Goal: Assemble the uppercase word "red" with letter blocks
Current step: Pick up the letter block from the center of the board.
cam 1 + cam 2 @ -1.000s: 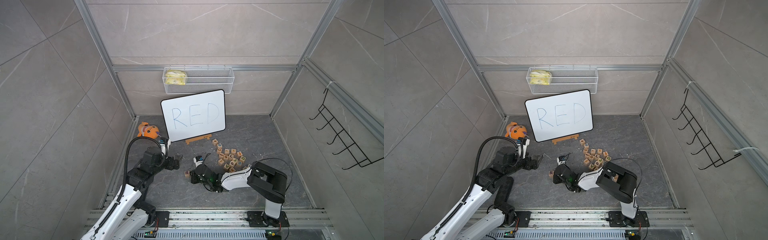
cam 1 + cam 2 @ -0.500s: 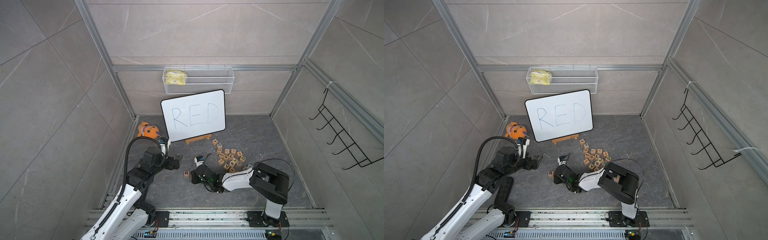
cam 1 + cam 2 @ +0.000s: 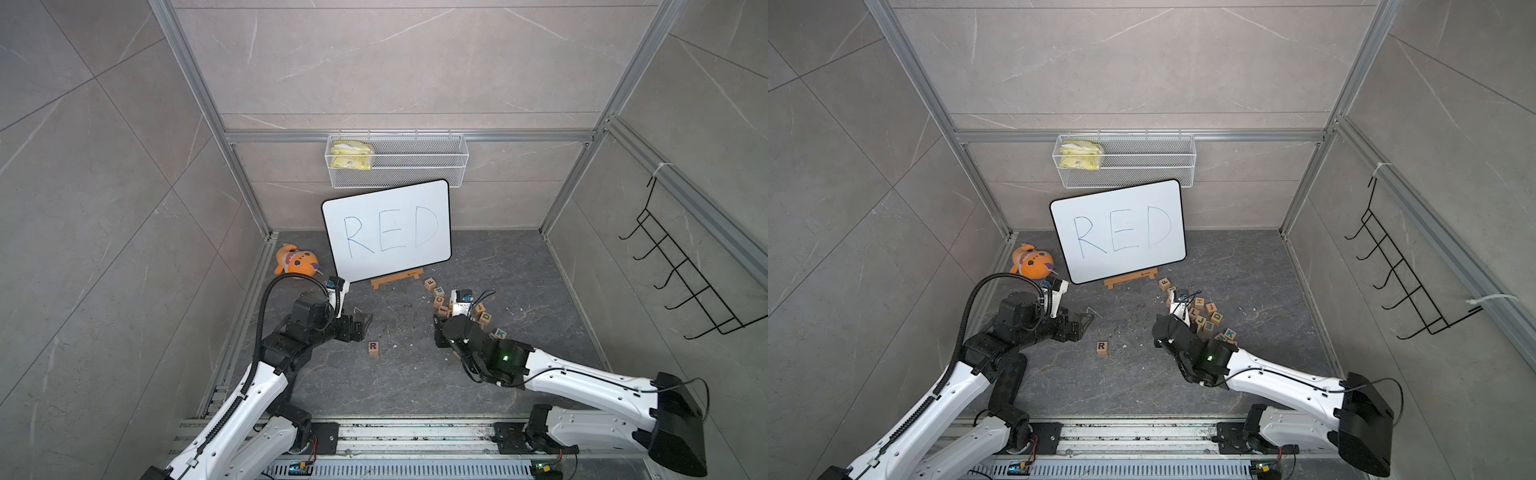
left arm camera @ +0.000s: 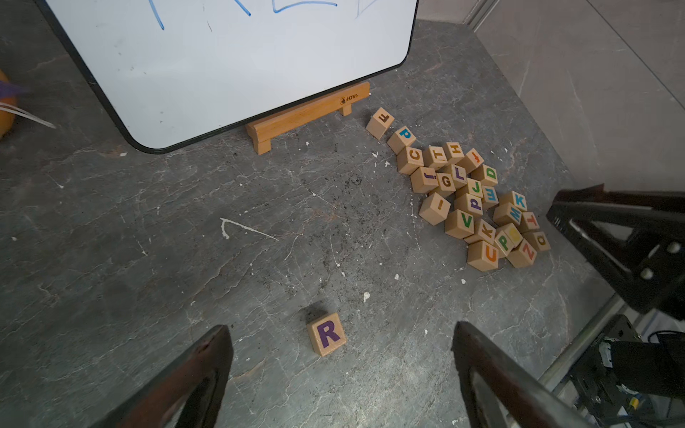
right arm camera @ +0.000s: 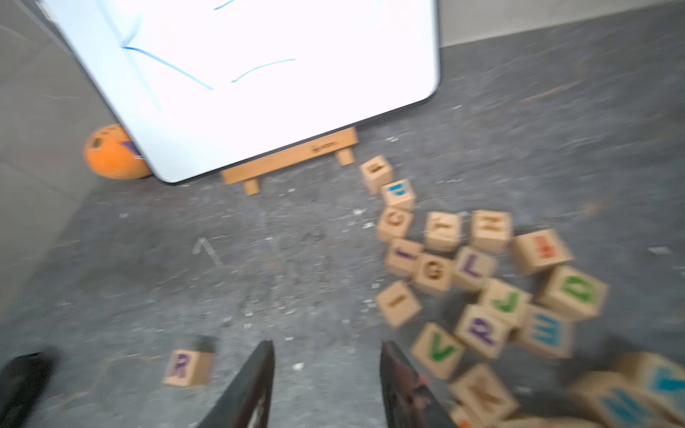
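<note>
Sitting alone on the grey floor (image 3: 415, 374) in both top views, the R block (image 3: 373, 347) is showing its dark purple letter upward. It is lying between the two arms, well apart from the pile of letter blocks (image 3: 484, 318), which is clustering by the right arm (image 3: 582, 374). The whiteboard (image 3: 386, 232) is leaning on its stand at the back. The left gripper (image 3: 365, 319) is hovering near the R block without touching it.

Looking from the left wrist, the fingers (image 4: 207, 370) are standing wide apart with nothing between them. The R block (image 4: 326, 333) is resting on the floor just ahead of them. The E block (image 4: 490, 193), lettered blue, and the D block (image 4: 490, 174), lettered green, are lying next to each other in the pile.

Looking from the right wrist, where everything is blurring, the right gripper (image 5: 328, 344) is holding its jaws parted and empty over bare floor just beside the pile. The E block (image 5: 548, 331) and D block (image 5: 576, 291) are sitting together there, and the R block (image 5: 187, 367) is lying off to the other side of the jaws.
</note>
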